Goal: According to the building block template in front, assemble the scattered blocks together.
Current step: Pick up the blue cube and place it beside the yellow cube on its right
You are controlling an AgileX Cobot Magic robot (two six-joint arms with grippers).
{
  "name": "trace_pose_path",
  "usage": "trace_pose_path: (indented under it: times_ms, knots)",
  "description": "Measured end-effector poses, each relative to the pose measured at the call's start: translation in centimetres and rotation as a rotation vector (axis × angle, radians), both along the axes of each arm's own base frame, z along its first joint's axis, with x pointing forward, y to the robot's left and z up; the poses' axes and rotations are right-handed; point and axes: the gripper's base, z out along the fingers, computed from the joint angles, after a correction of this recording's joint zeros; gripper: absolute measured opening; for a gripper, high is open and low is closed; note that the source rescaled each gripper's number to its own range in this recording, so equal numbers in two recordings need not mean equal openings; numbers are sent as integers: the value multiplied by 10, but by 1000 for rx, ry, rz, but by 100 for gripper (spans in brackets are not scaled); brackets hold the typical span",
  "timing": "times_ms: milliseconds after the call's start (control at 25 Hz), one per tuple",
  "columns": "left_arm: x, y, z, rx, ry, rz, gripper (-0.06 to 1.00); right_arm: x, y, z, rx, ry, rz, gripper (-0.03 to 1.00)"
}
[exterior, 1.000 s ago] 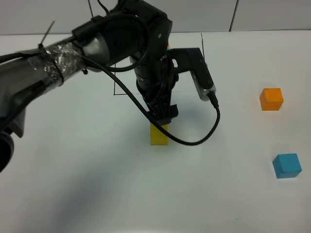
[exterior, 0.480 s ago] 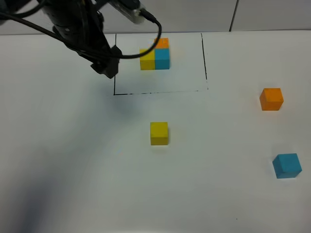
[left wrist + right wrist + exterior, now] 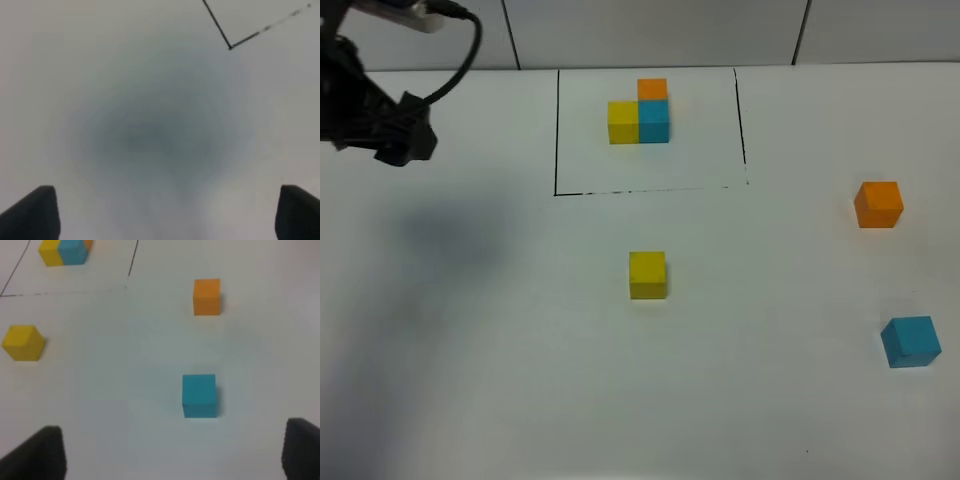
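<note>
The building block template (image 3: 640,112) sits at the table's far middle: yellow, blue and orange cubes in an L inside a black drawn frame (image 3: 557,140). The loose yellow cube (image 3: 647,275) lies below the frame, the orange cube (image 3: 878,204) at the right, and the sky-blue cube (image 3: 910,341) nearer at the right. My left gripper (image 3: 405,143) hovers at the far left, open and empty (image 3: 167,215), over bare table near the frame's corner (image 3: 230,47). My right gripper (image 3: 170,455) is open and empty, high above the table. The right wrist view also shows the orange cube (image 3: 207,297) and the yellow cube (image 3: 22,342).
The white table (image 3: 500,380) carries only the cubes and the frame. The left arm's black cable (image 3: 460,50) loops at the top left. The right arm is out of the exterior view. The template also shows in the right wrist view (image 3: 65,251).
My left arm has pulled away from the yellow cube, up and to the far left. The yellow cube stays on the table below the frame. The other cubes have not moved.
</note>
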Motion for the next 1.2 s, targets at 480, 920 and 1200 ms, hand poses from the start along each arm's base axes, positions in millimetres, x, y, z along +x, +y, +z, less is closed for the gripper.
trace_pose_path:
  times_ms: [480, 920, 1200]
  knots:
    - [-122, 34, 50, -96, -155, 306, 94, 0, 0, 0, 0, 0, 0, 75]
    - [-195, 47, 37, -152, -271, 339, 91, 0, 0, 0, 3, 0, -2, 75]
    - [-246, 52, 3, -226, -333, 323, 87, 0, 0, 0, 6, 1, -3, 75]
